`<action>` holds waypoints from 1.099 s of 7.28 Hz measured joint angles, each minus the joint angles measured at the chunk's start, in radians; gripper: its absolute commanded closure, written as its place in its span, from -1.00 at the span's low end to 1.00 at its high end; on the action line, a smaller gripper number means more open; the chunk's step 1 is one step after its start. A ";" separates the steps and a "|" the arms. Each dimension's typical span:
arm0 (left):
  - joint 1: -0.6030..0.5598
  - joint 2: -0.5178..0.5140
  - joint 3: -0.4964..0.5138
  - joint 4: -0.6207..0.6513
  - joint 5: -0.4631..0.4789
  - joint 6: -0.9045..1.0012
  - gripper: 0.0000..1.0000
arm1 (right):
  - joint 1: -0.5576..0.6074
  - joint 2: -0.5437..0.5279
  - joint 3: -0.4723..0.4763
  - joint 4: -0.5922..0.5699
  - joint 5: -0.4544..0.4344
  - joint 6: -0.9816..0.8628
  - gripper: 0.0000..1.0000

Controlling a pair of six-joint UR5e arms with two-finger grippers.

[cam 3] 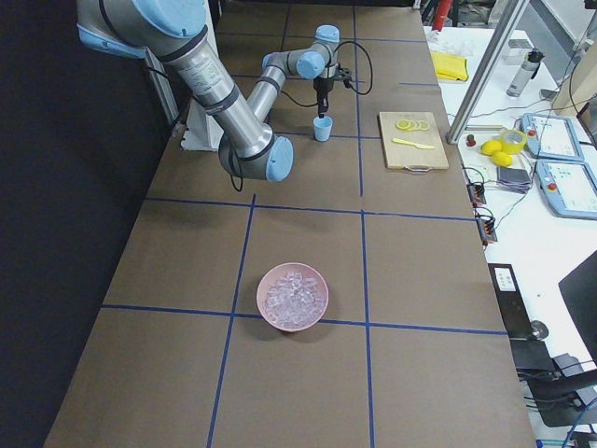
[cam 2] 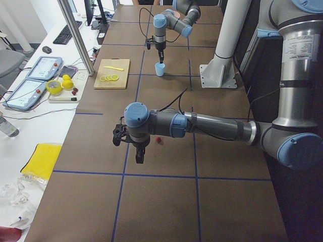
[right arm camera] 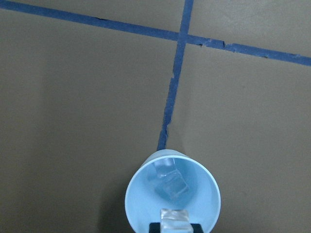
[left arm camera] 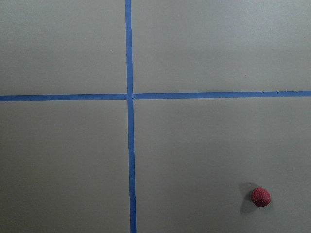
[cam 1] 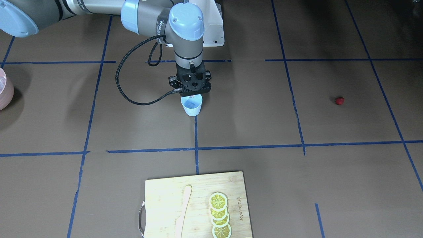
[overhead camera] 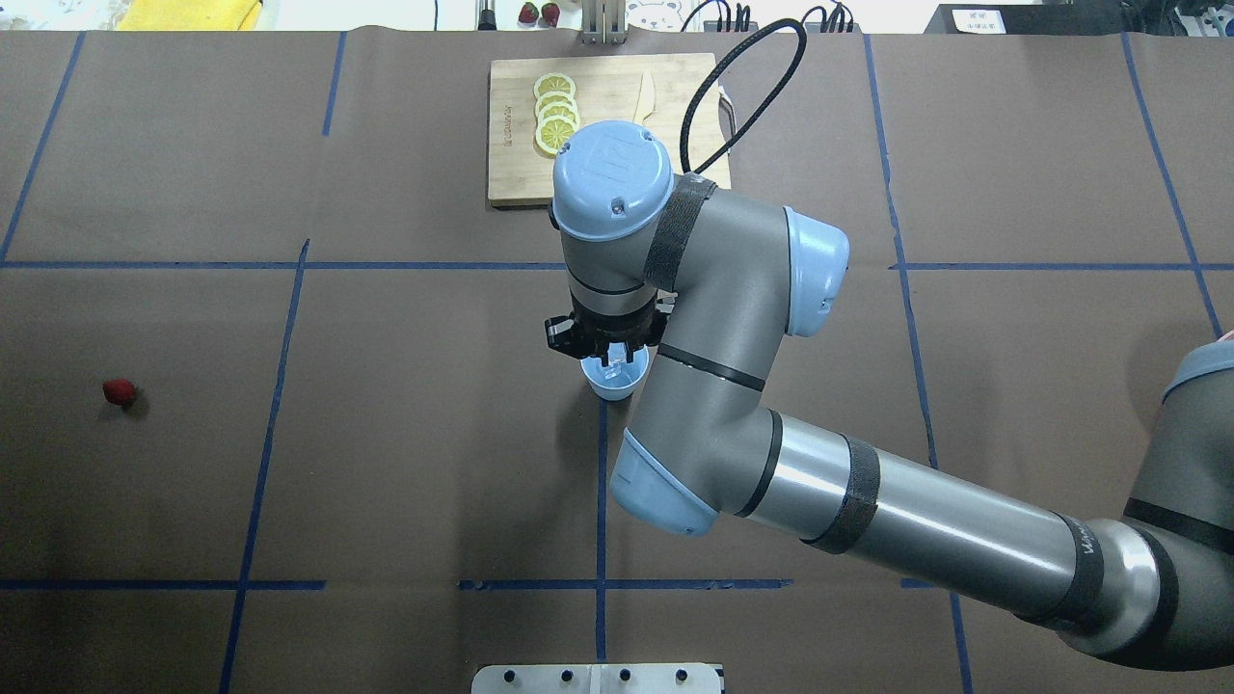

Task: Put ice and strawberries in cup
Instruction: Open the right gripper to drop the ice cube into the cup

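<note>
**While a third cube hangs over the cup, the strawberry waits**

Although the left hand (cam 2: 140, 157) hangs near the tiny round red strawberry (left arm camera: 260, 196) toward the desk's left end, only a side view shows it, so I cannot tell how its fingers stand. At mid-desk the small pale blue tapered cup (cam 1: 191, 111) stands upright with two small clear ice cubes (right arm camera: 171, 184) at its bottom. Directly over its mouth, the right hand (right arm camera: 174, 225) pinches a third ice cube between its fingertips. Toward the desk's right end sits the pinkish round bowl (cam 3: 261, 297), heaped with more ice (cam 3: 294, 299). I judge the icing step to be under way. Next the fingers must part so the cube falls inside, and then the berry needs fetching.
</note>
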 measured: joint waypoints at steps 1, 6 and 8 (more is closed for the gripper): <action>0.000 0.000 0.001 0.000 0.000 0.000 -1.00 | -0.001 -0.001 -0.001 0.002 -0.001 -0.002 -0.98; 0.008 -0.006 0.001 0.000 0.009 0.000 -1.00 | 0.023 -0.002 0.028 0.002 0.002 -0.009 -0.99; 0.046 -0.010 -0.004 0.000 0.016 0.000 -1.00 | 0.099 -0.038 0.103 -0.001 0.021 -0.016 -0.99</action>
